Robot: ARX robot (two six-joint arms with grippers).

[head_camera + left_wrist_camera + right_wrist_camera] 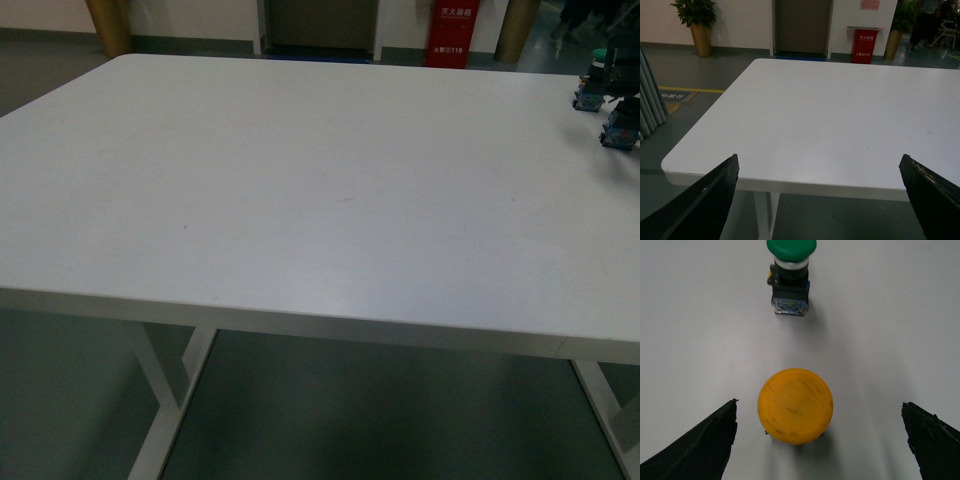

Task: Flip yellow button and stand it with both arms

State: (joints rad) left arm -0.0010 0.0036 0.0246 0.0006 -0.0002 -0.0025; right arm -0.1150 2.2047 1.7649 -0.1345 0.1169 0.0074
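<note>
Table (300, 200) white, red cabinet (864, 45) beyond; right gripper (820, 440) wide open around yellow button (795, 405) (untouched); left gripper (820, 200) wide open, empty.

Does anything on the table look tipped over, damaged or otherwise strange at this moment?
Only slightly: the yellow button shows dark scuff marks on its cap. The green button stands upright on the white table. Nothing looks spilled or broken.

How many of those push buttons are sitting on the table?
2. The yellow button sits between the open right gripper fingers, cap facing the wrist camera. The green button lies just beyond it on the table. Both are near the table's far right edge.
</note>
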